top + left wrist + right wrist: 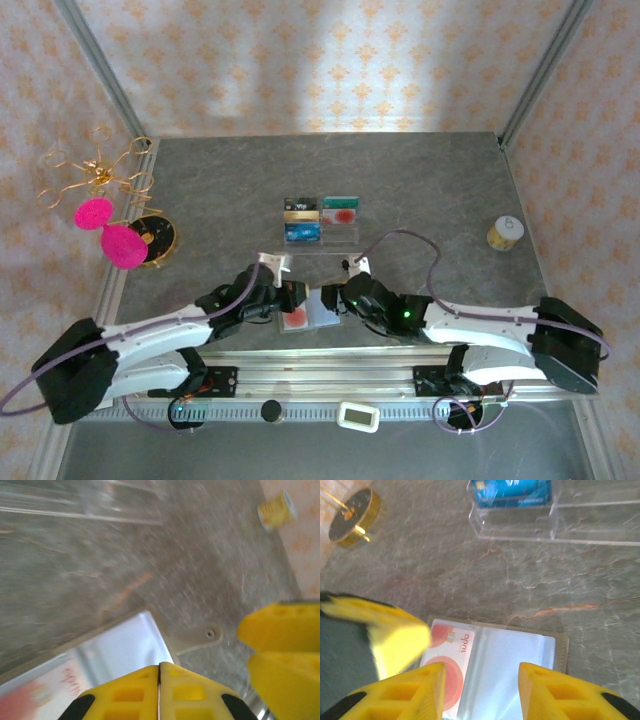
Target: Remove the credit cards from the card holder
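An open card holder (pixel 318 312) lies flat on the grey stone-patterned bench (pixel 200 180) near its front edge, between the two hands. A pale credit card (pixel 451 662) with round red blotches sits in the holder's left clear pocket. The left hand (pixel 160 692), at the holder's left side, has its yellow fingers pressed together with nothing between them. The right hand (pixel 480 685) hangs above the holder, fingers parted, holding nothing. Further back, a clear acrylic tray (pixel 340 238) holds a blue card (pixel 512 490).

My grey marbled table (pixel 420 180) carries: clear tray (pixel 345 237) at centre, open card holder (pixel 322 312) lower centre, gold disc stand (pixel 155 238) at left, yellow jar (pixel 505 233) at right.
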Robot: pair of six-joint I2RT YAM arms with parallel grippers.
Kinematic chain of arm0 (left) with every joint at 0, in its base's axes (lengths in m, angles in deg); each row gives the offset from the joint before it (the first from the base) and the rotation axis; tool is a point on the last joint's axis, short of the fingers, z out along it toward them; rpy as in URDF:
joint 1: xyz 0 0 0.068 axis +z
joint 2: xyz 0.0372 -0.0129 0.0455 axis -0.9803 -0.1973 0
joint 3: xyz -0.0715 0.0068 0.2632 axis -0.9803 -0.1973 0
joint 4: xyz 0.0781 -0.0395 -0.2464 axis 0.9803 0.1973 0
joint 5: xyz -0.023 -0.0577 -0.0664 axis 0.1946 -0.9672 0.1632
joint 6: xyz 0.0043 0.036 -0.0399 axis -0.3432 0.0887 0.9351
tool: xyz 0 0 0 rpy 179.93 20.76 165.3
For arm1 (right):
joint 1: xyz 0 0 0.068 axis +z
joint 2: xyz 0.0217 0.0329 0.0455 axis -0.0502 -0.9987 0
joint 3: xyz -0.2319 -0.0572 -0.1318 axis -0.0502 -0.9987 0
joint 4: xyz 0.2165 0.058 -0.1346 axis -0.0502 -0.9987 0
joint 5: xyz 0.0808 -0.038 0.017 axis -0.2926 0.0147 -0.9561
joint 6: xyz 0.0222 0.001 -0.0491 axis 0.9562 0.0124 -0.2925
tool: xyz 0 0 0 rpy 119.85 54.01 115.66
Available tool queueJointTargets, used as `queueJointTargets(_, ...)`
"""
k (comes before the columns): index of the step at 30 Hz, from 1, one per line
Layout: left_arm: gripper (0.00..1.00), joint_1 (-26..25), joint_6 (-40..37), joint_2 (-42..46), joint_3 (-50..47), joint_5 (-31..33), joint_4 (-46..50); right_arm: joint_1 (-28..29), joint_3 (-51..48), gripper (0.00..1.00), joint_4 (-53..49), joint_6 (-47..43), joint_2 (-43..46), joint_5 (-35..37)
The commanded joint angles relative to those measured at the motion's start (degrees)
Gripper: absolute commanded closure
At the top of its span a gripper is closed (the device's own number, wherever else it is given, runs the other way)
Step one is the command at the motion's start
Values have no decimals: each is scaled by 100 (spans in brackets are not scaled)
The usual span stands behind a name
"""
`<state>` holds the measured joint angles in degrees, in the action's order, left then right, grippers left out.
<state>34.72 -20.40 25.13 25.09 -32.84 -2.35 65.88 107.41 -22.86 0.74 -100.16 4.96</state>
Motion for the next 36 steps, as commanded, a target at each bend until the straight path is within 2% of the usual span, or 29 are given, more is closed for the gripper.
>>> queueJointTargets(1,96,245,9,217,-371,238,392,-87,417,59,303,-440,-585,-1403)
queueJointTargets(3,95,305,-40,329,-392,416,673,-91,762,56,192,-614,-1102,-1895)
queueJointTargets(5,86,419,-9,548,-403,660,1067,-57,998,55,79,-718,-1511,-2043)
queueJointTargets(8,70,505,98,1260,-615,906,1313,90,1283,55,-248,-936,-1886,-1580)
queueJointTargets(10,66,507,193,1721,-752,983,1360,120,1476,56,-478,-977,-2084,-1274)
queueJointTargets(12,68,507,250,1974,-877,791,1159,113,1530,57,-486,-969,-2168,-1184)
queueJointTargets(14,80,512,284,1953,-989,458,749,89,1534,63,-433,-887,-2181,-1166)
queueJointTargets(16,87,497,229,1676,-985,253,475,-41,1462,71,-225,-803,-2176,-1485)
queueJointTargets(19,100,495,60,1044,-784,19,268,-214,1371,71,44,-628,-2226,-2031)
queueJointTargets(25,100,369,-15,293,-693,-66,-187,-367,1283,68,100,-363,-2331,-2290)
queueJointTargets(28,100,365,-25,8,-678,9,-175,-481,1094,63,335,-228,-2323,-2525)
queueJointTargets(36,100,365,-71,-81,-829,300,381,-482,1042,65,263,-234,-2356,-2523)
